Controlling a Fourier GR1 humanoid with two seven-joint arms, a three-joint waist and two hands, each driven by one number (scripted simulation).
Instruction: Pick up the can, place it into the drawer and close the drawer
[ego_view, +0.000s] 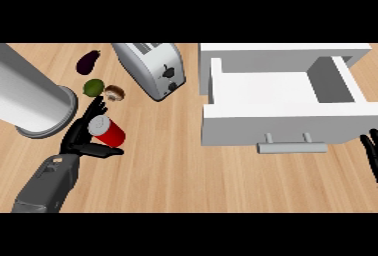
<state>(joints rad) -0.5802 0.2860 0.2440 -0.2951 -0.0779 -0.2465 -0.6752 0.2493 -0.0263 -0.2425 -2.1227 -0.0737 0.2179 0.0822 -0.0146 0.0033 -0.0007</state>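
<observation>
Left hand curls round the can, well apart from open drawer.

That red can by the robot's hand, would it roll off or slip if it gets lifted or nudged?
The red can is a smooth cylinder standing upright on the counter, so a nudge would probably slide or tip it. Its sides look rigid, unlikely to give as the left hand curls round it. The glossy surface may be somewhat slippery.
</observation>
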